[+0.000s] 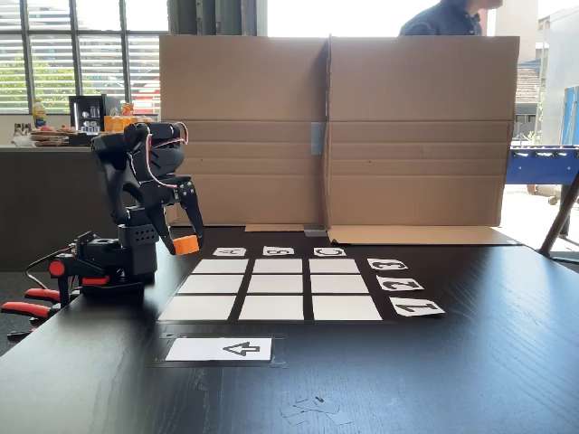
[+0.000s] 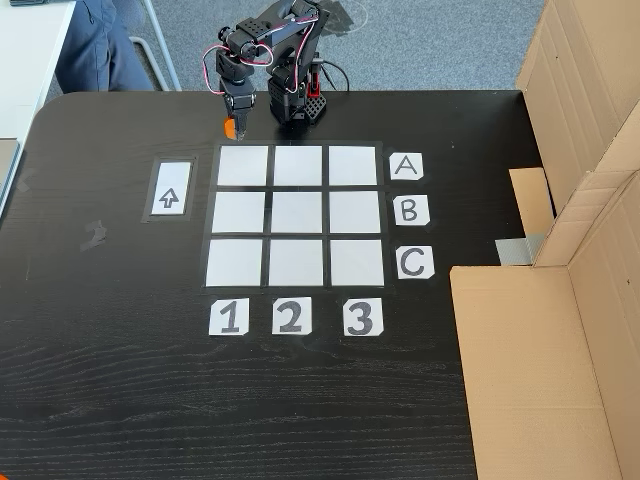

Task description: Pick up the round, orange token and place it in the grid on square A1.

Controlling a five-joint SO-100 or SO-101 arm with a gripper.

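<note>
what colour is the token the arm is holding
Bright orange; the token shows best in a fixed view, held at the tip of the black gripper.

One low table-edge camera, one overhead; both share the grid (image 1: pixel 271 284) (image 2: pixel 296 215).

**Arm folded, gripper pointing down w/ token pinched**

Black SO-100 arm (image 1: pixel 136 208) sits at the tabletop's edge: left side in one fixed view, top edge in the other. Upper links hunched over the base, wrist bent so the gripper (image 1: pixel 184 242) hangs downward, off the surface. Jaws closed on the orange token (image 1: pixel 186 244), also seen at (image 2: pixel 231 128). Base (image 2: pixel 297 105) clamped near the edge.
</note>
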